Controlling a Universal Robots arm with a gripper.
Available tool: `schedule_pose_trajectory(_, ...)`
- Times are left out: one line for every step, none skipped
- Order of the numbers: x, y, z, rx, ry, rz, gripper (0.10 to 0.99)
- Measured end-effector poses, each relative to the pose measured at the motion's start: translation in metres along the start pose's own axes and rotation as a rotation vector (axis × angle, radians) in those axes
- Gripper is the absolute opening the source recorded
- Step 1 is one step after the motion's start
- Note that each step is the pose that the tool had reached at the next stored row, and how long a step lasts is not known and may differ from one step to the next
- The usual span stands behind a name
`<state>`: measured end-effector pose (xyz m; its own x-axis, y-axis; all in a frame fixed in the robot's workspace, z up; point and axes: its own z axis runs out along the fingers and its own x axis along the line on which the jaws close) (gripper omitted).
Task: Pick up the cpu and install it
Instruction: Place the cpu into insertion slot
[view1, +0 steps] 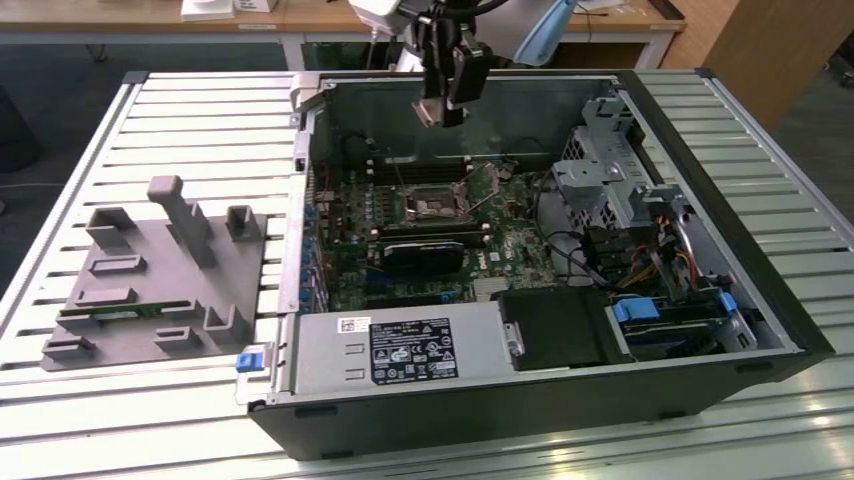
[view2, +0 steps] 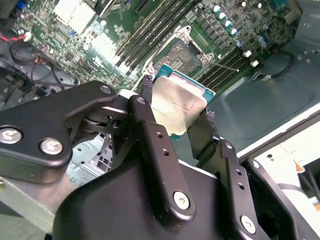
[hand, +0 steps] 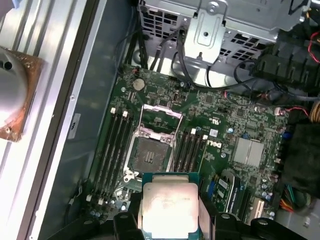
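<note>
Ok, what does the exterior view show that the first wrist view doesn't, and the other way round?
Exterior view: the whole open computer case on a slatted table, a grey fixture tray at the exterior view's left, the power supply, the gripper above the motherboard. First wrist view: the cpu close up, gripped, silvery top showing, and a copper-edged metal part outside the case. Both: the empty cpu socket flanked by memory slots.
</note>
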<state>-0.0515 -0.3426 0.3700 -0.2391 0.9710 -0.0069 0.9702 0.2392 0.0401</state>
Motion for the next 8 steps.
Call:
schedule_pose_trajectory(0.0,0.0,0.0005,0.0,-0.0007,0.013,0.533)
schedule_pose_trajectory(0.0,-0.0001,0.0011,0.0,-0.0015,0.026,0.533)
schedule_pose_trajectory(0.0,-0.0002,0.0016,0.001,-0.0026,0.039,0.533)
schedule_pose_trajectory(0.0,-0.0002,0.0023,0.001,-0.0041,0.051,0.533)
schedule_pose_trajectory(0.0,-0.0002,0.0028,0.001,-0.0057,0.063,0.533)
schedule_pose_trajectory(0.0,-0.0002,0.0034,0.001,-0.0072,0.077,0.533)
schedule_pose_trajectory(0.0,-0.0003,0.0038,0.002,-0.0085,0.088,0.533)
schedule_pose_trajectory(0.0,-0.0003,0.0043,0.002,-0.0101,0.097,0.533)
